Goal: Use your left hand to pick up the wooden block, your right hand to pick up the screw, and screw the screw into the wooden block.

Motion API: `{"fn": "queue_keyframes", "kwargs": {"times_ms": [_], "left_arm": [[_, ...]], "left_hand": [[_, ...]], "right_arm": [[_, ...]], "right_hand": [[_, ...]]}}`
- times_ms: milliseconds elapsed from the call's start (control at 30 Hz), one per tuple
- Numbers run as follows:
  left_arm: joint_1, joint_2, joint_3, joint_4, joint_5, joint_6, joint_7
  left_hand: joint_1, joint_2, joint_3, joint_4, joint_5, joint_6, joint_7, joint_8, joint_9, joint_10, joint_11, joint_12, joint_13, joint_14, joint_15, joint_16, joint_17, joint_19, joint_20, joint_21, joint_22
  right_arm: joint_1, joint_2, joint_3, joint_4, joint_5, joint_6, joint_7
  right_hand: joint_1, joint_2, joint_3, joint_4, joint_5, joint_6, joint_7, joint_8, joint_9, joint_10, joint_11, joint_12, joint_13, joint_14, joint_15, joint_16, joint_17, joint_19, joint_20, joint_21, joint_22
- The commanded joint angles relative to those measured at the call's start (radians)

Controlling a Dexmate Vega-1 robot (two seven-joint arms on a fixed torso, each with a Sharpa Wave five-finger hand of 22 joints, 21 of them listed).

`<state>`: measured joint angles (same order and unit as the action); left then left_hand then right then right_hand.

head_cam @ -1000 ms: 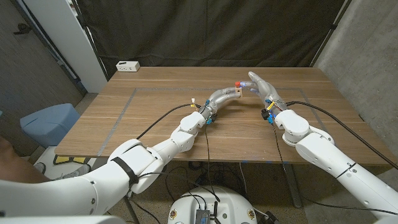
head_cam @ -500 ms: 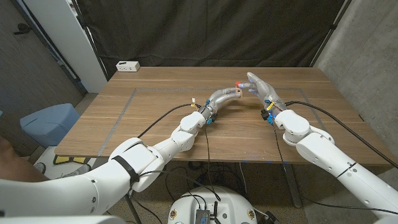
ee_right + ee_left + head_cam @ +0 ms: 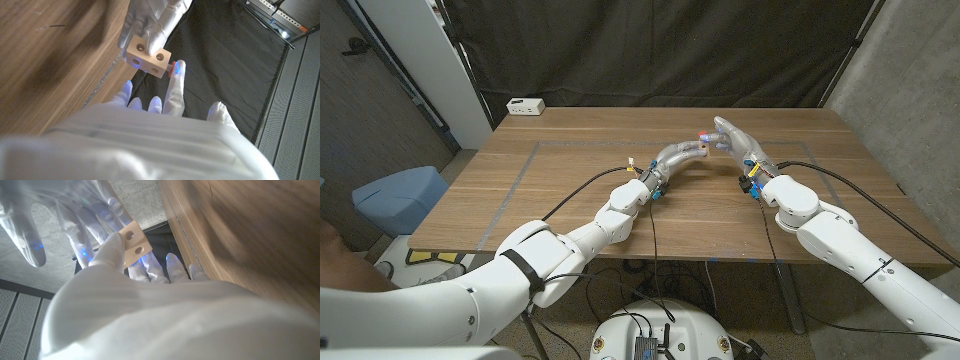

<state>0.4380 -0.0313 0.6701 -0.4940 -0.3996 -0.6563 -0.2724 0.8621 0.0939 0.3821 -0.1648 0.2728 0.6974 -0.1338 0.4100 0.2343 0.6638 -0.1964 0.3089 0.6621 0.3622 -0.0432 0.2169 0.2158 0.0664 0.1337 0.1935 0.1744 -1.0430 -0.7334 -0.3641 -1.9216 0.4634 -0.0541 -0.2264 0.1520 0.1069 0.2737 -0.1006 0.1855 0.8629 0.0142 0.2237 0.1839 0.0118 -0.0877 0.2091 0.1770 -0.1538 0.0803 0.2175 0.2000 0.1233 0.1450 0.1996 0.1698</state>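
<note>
Left hand [image 3: 682, 152]: grips the wooden block [image 3: 147, 55], raised above the table's [image 3: 560, 180] far middle.
Right hand [image 3: 740, 140]: open, one fingertip at the red screw [image 3: 172, 69], against the block's top end.
Block: four holes showing.

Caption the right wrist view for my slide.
Left hand holds the wooden block above the table while the right hand is open with a fingertip at the red screw.

No text, label, brand or number can be read anywhere.
</note>
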Motion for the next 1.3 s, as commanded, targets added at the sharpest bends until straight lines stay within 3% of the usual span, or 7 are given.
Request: {"fn": "queue_keyframes", "kwargs": {"times_ms": [33, 133, 233, 333, 633, 900, 1300], "left_arm": [[-0.004, -0.002, -0.002, 0.010, -0.001, -0.005, -0.003], [-0.002, 0.000, -0.001, 0.005, 0.000, -0.006, -0.002], [0.002, 0.002, -0.001, -0.002, 0.000, -0.006, -0.001], [0.008, 0.006, 0.000, -0.015, 0.002, -0.003, 0.001], [0.015, 0.012, 0.004, -0.037, 0.006, 0.004, 0.005], [0.017, 0.014, 0.007, -0.046, 0.008, 0.008, 0.006], [0.022, 0.019, 0.010, -0.062, 0.009, 0.015, 0.008]], "left_hand": [[0.003, 0.009, 0.014, 0.010, 0.006, 0.046, -0.008, 0.009, 0.003, 0.007, 0.000, 0.000, 0.002, 0.008, -0.052, -0.002, 0.004, 0.005, 0.004, 0.007, 0.005], [0.002, 0.009, 0.013, 0.011, 0.006, 0.046, -0.008, 0.009, 0.003, 0.006, 0.000, -0.001, 0.002, 0.008, -0.051, -0.002, 0.004, 0.005, 0.005, 0.007, 0.005], [0.001, 0.009, 0.014, 0.011, 0.006, 0.047, -0.007, 0.009, 0.003, 0.009, 0.000, 0.001, 0.002, 0.007, -0.050, -0.002, 0.004, 0.005, 0.005, 0.007, 0.005], [0.002, 0.009, 0.014, 0.010, 0.006, 0.047, -0.007, 0.009, 0.003, 0.008, 0.000, 0.000, 0.002, 0.007, -0.049, -0.002, 0.004, 0.005, 0.004, 0.007, 0.005], [0.002, 0.010, 0.013, 0.011, 0.006, 0.047, -0.007, 0.009, 0.003, 0.008, 0.001, 0.000, 0.001, 0.007, -0.049, -0.002, 0.004, 0.006, 0.003, 0.007, 0.005], [0.001, 0.008, 0.013, 0.011, 0.006, 0.047, -0.008, 0.009, 0.003, 0.008, 0.000, 0.000, 0.001, 0.007, -0.050, -0.002, 0.004, 0.006, 0.004, 0.007, 0.005], [0.001, 0.008, 0.013, 0.011, 0.006, 0.046, -0.007, 0.009, 0.003, 0.008, -0.001, 0.000, 0.001, 0.007, -0.051, -0.002, 0.004, 0.006, 0.003, 0.007, 0.005]], "right_arm": [[-0.030, 0.005, 0.023, -0.020, -0.005, -0.009, -0.062], [-0.039, 0.010, 0.029, -0.030, -0.013, -0.020, -0.093], [-0.044, 0.012, 0.033, -0.034, -0.014, -0.022, -0.102], [-0.046, 0.012, 0.036, -0.037, -0.015, -0.027, -0.108], [-0.048, 0.010, 0.043, -0.033, -0.012, -0.021, -0.101], [-0.035, 0.001, 0.041, -0.017, -0.001, -0.006, -0.059], [0.000, -0.026, 0.022, 0.014, 0.014, 0.016, 0.036]], "right_hand": [[0.011, 0.001, 0.012, -0.003, 0.004, 0.043, 0.000, 0.006, 0.001, 0.045, 0.006, 0.005, 0.003, 0.031, -0.005, 0.009, 0.001, 0.028, -0.002, 0.004, 0.002], [0.013, -0.001, 0.015, -0.005, 0.004, 0.053, 0.004, 0.005, 0.002, 0.060, 0.013, 0.007, 0.004, 0.048, -0.007, 0.014, 0.000, 0.044, -0.002, 0.007, 0.002], [0.015, -0.004, 0.016, -0.008, 0.003, 0.036, -0.015, -0.003, 0.005, 0.061, 0.019, 0.004, 0.004, 0.055, -0.006, 0.014, -0.001, 0.051, -0.001, 0.007, 0.002], [0.015, -0.009, 0.016, -0.010, 0.002, 0.004, -0.033, -0.012, 0.014, 0.059, 0.029, -0.001, 0.006, 0.058, -0.001, 0.013, -0.002, 0.054, -0.001, 0.006, 0.002], [0.009, -0.019, 0.014, -0.013, 0.001, -0.101, -0.043, -0.029, 0.040, 0.036, 0.044, -0.016, 0.009, 0.058, 0.007, 0.007, 0.002, 0.059, 0.000, 0.000, 0.002], [-0.005, -0.025, 0.013, -0.010, 0.000, -0.253, -0.061, -0.042, 0.060, -0.031, 0.044, -0.029, 0.013, 0.015, 0.027, -0.011, 0.007, 0.029, 0.015, -0.013, 0.002], [-0.023, -0.025, 0.011, -0.004, 0.001, -0.341, -0.072, -0.047, 0.046, -0.124, 0.034, -0.039, 0.011, -0.042, 0.034, -0.024, 0.011, -0.025, 0.022, -0.021, 0.003]]}}
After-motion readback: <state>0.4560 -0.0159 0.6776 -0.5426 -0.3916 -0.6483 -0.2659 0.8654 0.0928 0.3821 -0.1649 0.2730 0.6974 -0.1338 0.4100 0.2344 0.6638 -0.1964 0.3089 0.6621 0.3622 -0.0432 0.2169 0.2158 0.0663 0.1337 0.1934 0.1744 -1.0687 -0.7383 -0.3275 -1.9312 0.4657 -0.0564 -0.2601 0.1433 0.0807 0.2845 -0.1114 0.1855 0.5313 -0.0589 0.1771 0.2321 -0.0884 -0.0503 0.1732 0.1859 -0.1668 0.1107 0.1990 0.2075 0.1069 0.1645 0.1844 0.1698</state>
